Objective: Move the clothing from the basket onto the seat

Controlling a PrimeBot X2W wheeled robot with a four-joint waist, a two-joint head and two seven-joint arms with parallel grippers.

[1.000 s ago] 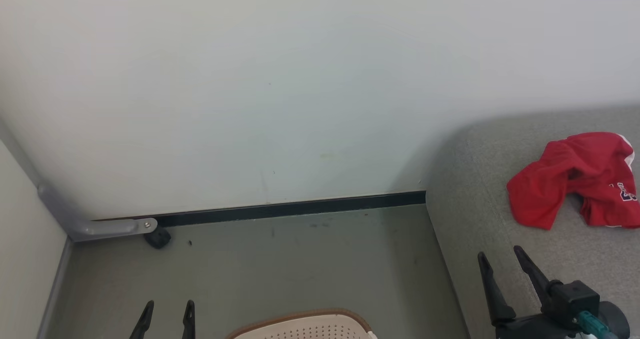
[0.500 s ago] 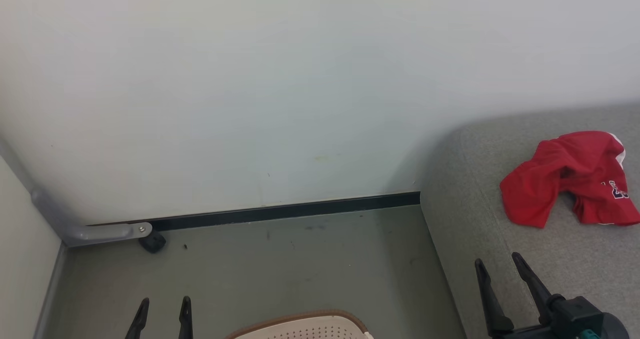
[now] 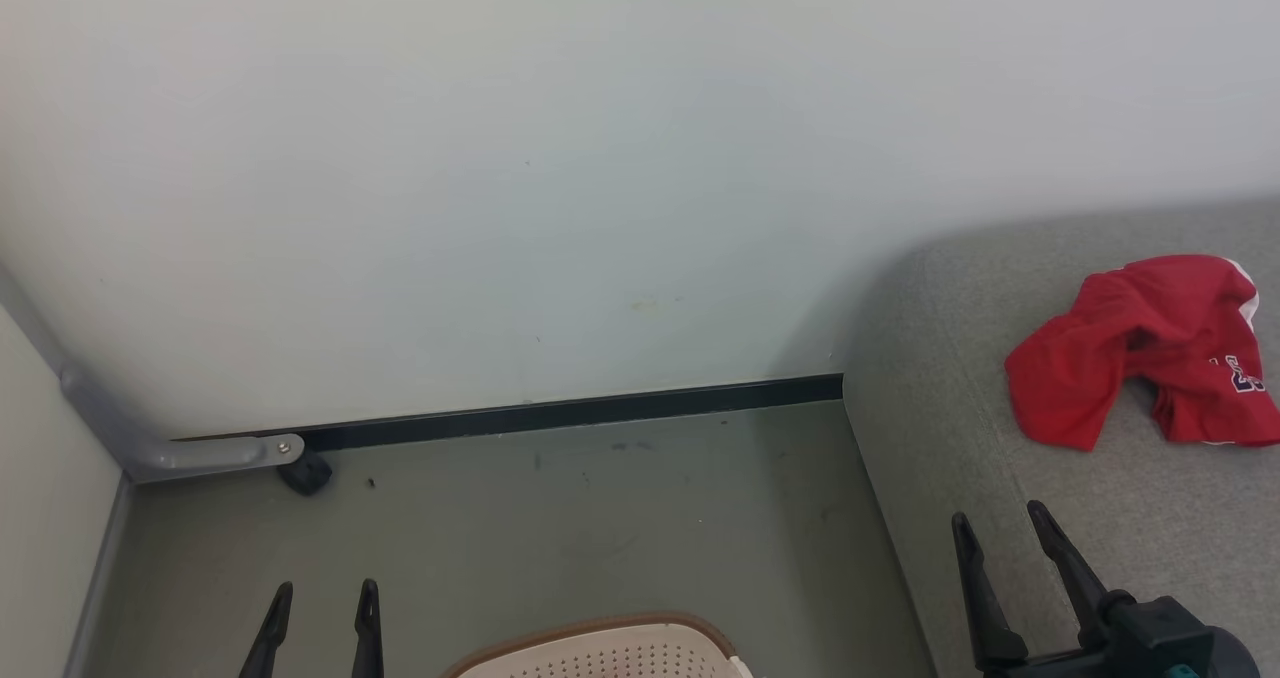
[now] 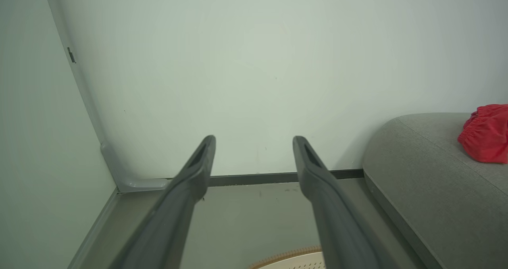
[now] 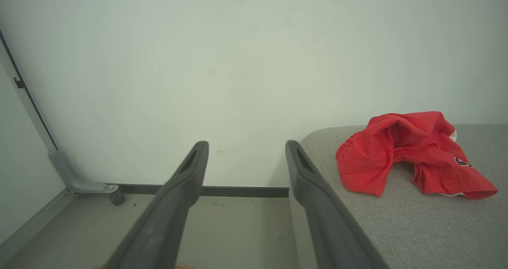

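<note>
Head: left pincer and right pincer spread, empty; clothing on seat, in from its left edge. Basket interior hidden.
Wrists: fingers apart, nothing held.
Risk: unseen garment missed; right pincer clips seat edge swinging back.

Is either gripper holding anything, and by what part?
Nothing. The left gripper and right gripper are open; the clothing lies on the seat.

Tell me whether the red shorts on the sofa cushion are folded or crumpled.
Crumpled. The red shorts lie in a loose, humped heap on the grey seat cushion, with uneven creases and no flat, squared layers.
</note>
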